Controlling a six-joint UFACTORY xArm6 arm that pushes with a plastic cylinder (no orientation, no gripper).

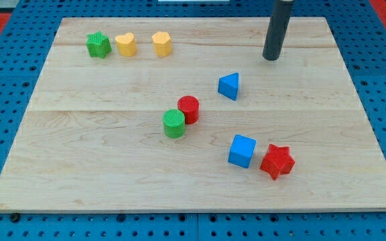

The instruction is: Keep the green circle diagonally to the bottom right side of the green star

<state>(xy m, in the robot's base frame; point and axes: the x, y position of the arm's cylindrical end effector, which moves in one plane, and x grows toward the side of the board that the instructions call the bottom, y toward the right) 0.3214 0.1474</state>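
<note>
Blue triangle lies nearest; upright green circle sits far from my bare tip.

**Desk and what's on it**

Pale wood desk. Top left, in a row: green star, yellow heart, yellow hexagon. Mid-desk: green circle touching red circle; blue triangle up & to the right. Lower right: blue cube just beside red star.
</note>
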